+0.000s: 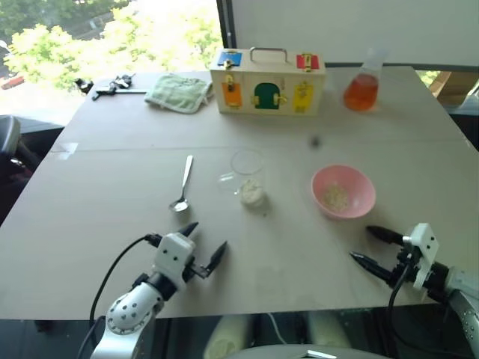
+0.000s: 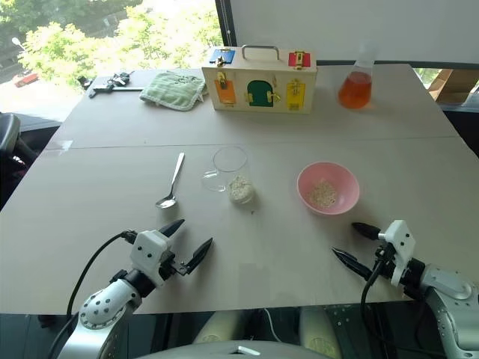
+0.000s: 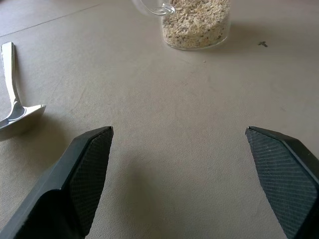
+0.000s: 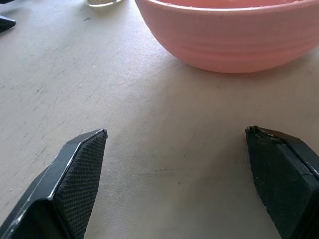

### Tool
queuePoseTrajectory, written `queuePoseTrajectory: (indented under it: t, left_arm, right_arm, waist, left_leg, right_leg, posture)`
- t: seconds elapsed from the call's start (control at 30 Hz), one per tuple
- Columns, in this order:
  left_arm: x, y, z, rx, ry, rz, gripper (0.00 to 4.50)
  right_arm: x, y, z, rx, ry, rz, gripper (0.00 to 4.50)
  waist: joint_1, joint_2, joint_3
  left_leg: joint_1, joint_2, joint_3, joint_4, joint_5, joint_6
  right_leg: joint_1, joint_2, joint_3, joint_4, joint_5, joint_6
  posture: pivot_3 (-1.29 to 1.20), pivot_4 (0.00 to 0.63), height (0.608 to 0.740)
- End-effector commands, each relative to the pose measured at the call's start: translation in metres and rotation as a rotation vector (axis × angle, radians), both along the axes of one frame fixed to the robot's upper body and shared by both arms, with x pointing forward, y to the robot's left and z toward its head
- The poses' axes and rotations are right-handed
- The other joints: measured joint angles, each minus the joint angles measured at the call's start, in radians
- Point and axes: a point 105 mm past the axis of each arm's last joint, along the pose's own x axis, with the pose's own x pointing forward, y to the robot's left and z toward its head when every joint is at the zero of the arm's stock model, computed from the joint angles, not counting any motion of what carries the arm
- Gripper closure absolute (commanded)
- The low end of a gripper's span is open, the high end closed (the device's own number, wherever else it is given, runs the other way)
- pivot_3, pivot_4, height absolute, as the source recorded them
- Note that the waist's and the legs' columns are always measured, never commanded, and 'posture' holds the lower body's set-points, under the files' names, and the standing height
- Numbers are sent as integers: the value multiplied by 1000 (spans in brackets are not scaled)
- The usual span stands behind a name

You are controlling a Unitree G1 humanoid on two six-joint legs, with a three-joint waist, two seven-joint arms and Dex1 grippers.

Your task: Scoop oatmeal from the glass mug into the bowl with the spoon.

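Observation:
The glass mug (image 1: pixel 248 176) stands upright mid-table with pale oatmeal (image 1: pixel 252 193) in its bottom; it also appears in the left wrist view (image 3: pixel 195 22). The silver spoon (image 1: pixel 182 185) lies flat to the mug's left, bowl end toward me. The pink bowl (image 1: pixel 343 191) sits to the mug's right and holds a little oatmeal (image 1: pixel 336 197). My left gripper (image 1: pixel 201 244) hovers open and empty over the table near its front edge, short of the spoon. My right gripper (image 1: pixel 368 245) is open and empty, just in front of the bowl (image 4: pixel 229 35).
A wooden latch box (image 1: pixel 267 82) stands at the back centre. A conical flask of orange liquid (image 1: pixel 361 86) is at the back right. A green cloth (image 1: pixel 178 93) and a small black tool (image 1: pixel 112 87) lie at the back left.

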Motion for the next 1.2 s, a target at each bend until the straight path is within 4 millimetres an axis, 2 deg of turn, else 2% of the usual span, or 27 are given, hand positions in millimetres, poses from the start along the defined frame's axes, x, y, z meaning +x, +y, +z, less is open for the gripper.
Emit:
queuePoseTrajectory:
  t: [0.03,0.9,0.97,1.07,1.2]
  left_arm:
    - [-6,-2,-7,7,41,-24,50]
    - [-6,-7,0,-11,33,-24,50]
    - [-4,-7,7,-33,0,-22,50]
    - [4,-2,28,-93,-89,0,50]
    - [19,11,53,-89,-210,99,50]
  right_arm:
    - [-3,1,3,1,-2,15,0]
    - [-7,4,4,2,1,29,0]
    - [-7,5,4,3,4,37,0]
    - [-11,10,7,12,24,74,0]
    - [-34,38,15,48,133,244,0]
  waist:
    - [0,0,0]
    - [0,0,0]
    - [0,0,0]
    - [0,-1,0]
    - [4,-1,1]
  left_leg:
    - [0,0,0,0,0,0]
    - [0,0,0,0,0,0]
    - [0,0,0,0,0,0]
    - [0,0,0,0,0,0]
    - [0,0,0,0,0,0]
  right_leg:
    - [0,0,0,0,0,0]
    - [0,0,0,0,0,0]
    - [0,0,0,0,0,0]
    - [0,0,0,0,0,0]
    - [0,0,-1,1,0,0]
  posture:
    - [0,150,740]
    - [0,150,740]
    - [0,150,740]
    - [0,150,740]
    - [0,150,740]
